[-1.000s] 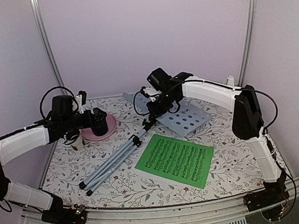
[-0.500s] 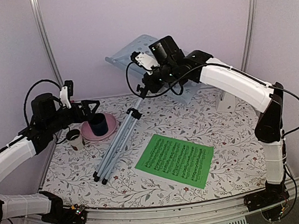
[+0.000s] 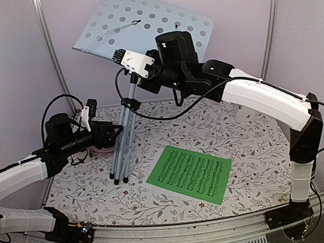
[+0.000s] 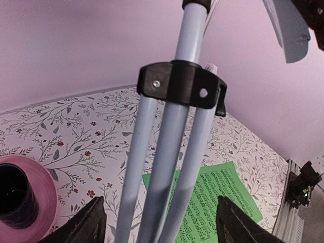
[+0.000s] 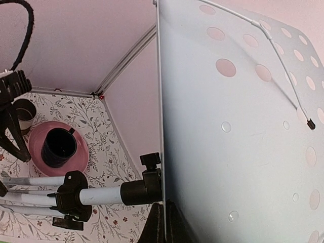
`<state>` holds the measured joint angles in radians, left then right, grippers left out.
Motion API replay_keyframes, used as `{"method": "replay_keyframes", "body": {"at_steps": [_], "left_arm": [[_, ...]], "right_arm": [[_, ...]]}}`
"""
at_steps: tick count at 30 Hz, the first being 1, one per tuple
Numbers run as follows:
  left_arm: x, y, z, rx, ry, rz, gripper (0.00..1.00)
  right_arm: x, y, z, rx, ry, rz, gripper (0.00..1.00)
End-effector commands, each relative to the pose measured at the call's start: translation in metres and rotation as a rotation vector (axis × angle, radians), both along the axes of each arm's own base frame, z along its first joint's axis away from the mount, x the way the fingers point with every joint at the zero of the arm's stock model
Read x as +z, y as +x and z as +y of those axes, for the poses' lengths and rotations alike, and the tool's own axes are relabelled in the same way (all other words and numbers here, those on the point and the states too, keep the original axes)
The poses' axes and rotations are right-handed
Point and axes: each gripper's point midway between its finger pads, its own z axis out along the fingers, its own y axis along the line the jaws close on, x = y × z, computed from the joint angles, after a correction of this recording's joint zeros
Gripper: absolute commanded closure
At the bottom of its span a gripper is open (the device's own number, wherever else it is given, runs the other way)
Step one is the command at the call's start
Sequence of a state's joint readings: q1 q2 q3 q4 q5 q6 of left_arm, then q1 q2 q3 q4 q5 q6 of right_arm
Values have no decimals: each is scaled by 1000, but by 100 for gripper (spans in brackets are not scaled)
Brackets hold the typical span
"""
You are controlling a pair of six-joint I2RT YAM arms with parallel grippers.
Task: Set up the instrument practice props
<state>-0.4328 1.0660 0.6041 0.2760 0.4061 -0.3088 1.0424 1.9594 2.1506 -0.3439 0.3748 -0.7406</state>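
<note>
Pale grey metal: music stand [image 3: 147, 25], raised at the far left-centre of the floral-print table [image 3: 238, 143]. Its hole-punched desk [image 5: 228, 126] is up high against the back wall and tipped back. A thin wire sheet-holder [image 5: 263, 30] lies across its face.

Legs [image 3: 123, 136]: three tubes folded tight together under a black collar [image 4: 179, 83]. They lean slightly, with the feet on the table just left of the green sheet.

Right gripper [image 5: 164, 225]: pinched closed on the lower edge of the desk, carrying the stand's top.

Left gripper [image 3: 107, 134]: spread wide around the folded legs below the collar. One of the fingers [image 4: 88, 223] stands on each side of the tubes, with a gap showing on both sides, so it clasps nothing.

Green sheet of music [image 3: 190, 174]: flat on the table, near centre, printed side up and lying at an angle.

Metronome [image 3: 241, 112]: small white pyramid at the far right of the table, partly hidden behind the right arm.

Containers, all at the far left:
- Pink plate [image 5: 38, 136]: flat on the table, bearing the dark blue cup.
- Dark blue cup [image 5: 58, 147]: upright on the plate. Its interior is in shadow and its contents cannot be told.
- Small pale cup [image 5: 23, 115]: upright beside the plate towards the left wall. Its inside is dark and likewise unreadable.
</note>
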Motion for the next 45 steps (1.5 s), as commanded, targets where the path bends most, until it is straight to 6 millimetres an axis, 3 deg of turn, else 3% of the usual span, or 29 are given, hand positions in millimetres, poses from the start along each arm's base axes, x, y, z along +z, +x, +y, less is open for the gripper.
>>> {"method": "replay_keyframes", "body": {"at_steps": [1, 5, 12, 17, 22, 29, 36, 45], "left_arm": [[17, 4, -13, 4, 39, -123, 30], [28, 4, -13, 11, 65, -194, 39], [33, 10, -7, 54, 80, -245, 40], [32, 16, -15, 27, 98, -265, 49], [42, 24, -13, 47, 108, -350, 50], [39, 45, -30, 6, 158, -370, 56], [34, 67, -34, 62, 194, -364, 64], [27, 73, -50, 68, 242, -399, 71]], "right_arm": [[201, -47, -78, -68, 444, -415, 100], [209, -58, -79, -48, 436, -476, 100], [218, -65, -83, -63, 397, -553, 100], [220, -75, -84, -54, 384, -592, 100], [218, -82, -83, -34, 360, -622, 100], [216, -94, -79, -6, 336, -645, 100], [209, -107, -75, 27, 316, -679, 100], [206, -112, -65, 41, 295, -706, 100]]}}
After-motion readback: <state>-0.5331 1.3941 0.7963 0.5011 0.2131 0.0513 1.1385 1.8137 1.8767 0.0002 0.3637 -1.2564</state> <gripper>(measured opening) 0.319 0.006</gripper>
